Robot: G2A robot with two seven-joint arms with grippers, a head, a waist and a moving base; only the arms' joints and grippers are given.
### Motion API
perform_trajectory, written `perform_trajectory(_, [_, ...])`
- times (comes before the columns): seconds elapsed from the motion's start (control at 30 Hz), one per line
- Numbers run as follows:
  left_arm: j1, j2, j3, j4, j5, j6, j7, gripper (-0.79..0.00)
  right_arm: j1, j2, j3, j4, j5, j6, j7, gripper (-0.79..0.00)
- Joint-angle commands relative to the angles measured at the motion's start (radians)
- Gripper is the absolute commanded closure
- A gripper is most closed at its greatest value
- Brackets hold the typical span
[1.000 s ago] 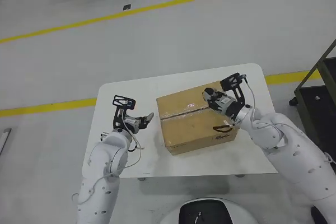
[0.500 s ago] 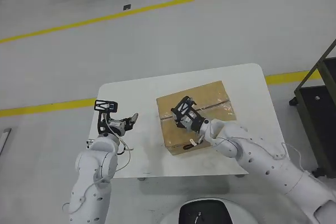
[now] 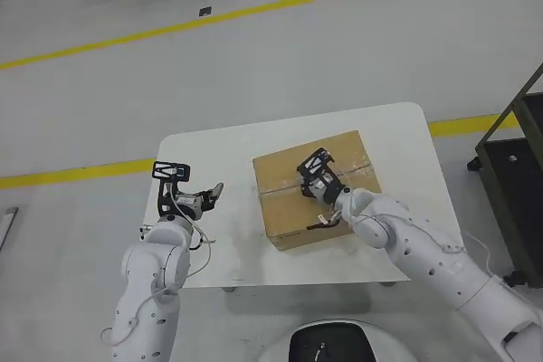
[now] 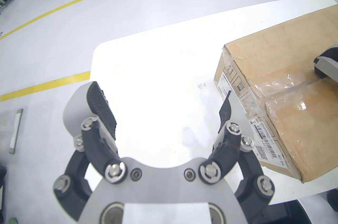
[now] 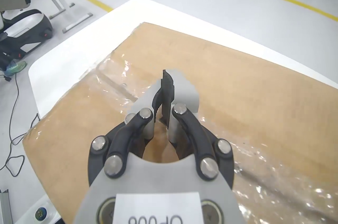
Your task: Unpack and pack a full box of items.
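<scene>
Over the last second the right gripper has travelled along the top of the cardboard box. It went from the far end, swept toward the near-left end of the taped seam, and has now come back to about the middle of it. Its fingers are clenched together on nothing, the tips down at the tape where the two flaps meet. That looks like a pass meant to score or break the tape, so unpacking is probably only at its opening step. The flaps lie flat and sealed, and nothing inside can be seen. The left gripper has drawn away from the box's side and has held the same spot for the last half second. It hangs over bare table well to the left of the box with its fingers spread wide and nothing between them. The box sits a little right of the table's centre, skewed to the edges. The count is one box, one taped seam across its top, one table and two grippers — no loose items are out yet.
</scene>
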Motion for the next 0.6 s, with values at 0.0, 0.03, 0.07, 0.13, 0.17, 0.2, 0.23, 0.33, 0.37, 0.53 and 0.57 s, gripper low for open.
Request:
perform_trajectory(0.0, [0.0,0.0,0.0,0.0,0.0,0.0,0.0,-0.785,-0.019,0.009,0.034,-0.017,-0.008,0.007,0.006,0.0])
perform_trajectory(0.03, [0.0,0.0,0.0,0.0,0.0,0.0,0.0,-0.785,-0.037,0.016,0.058,-0.031,-0.016,0.009,0.011,0.0])
perform_trajectory(0.07, [0.0,0.0,0.0,0.0,0.0,0.0,0.0,-0.785,-0.05,0.022,0.075,-0.041,-0.024,0.01,0.017,0.0])
perform_trajectory(0.13, [0.0,0.0,0.0,0.0,0.0,0.0,0.0,-0.785,-0.074,0.031,0.105,-0.058,-0.035,0.013,0.022,0.0])
perform_trajectory(0.17, [0.0,0.0,0.0,0.0,0.0,0.0,0.0,-0.785,-0.092,0.038,0.128,-0.072,-0.046,0.014,0.029,0.0])
perform_trajectory(0.2, [0.0,0.0,0.0,0.0,0.0,0.0,0.0,-0.785,-0.101,0.041,0.14,-0.08,-0.052,0.015,0.033,0.0])
perform_trajectory(0.23, [0.0,0.0,0.0,0.0,0.0,0.0,0.0,-0.785,-0.115,0.047,0.159,-0.093,-0.06,0.018,0.033,0.0])
perform_trajectory(0.33, [0.0,0.0,0.0,0.0,0.0,0.0,0.0,-0.785,-0.165,0.063,0.22,-0.136,-0.076,0.022,0.047,0.0])
perform_trajectory(0.37, [0.0,0.0,0.0,0.0,0.0,0.0,0.0,-0.785,-0.18,0.068,0.238,-0.148,-0.084,0.025,0.054,0.0])
perform_trajectory(0.53, [0.0,0.0,0.0,0.0,0.0,0.0,0.0,-0.785,-0.25,0.09,0.337,-0.213,-0.113,0.043,0.069,0.0])
perform_trajectory(0.57, [0.0,0.0,0.0,0.0,0.0,0.0,0.0,-0.785,-0.259,0.092,0.352,-0.222,-0.113,0.046,0.071,0.0])
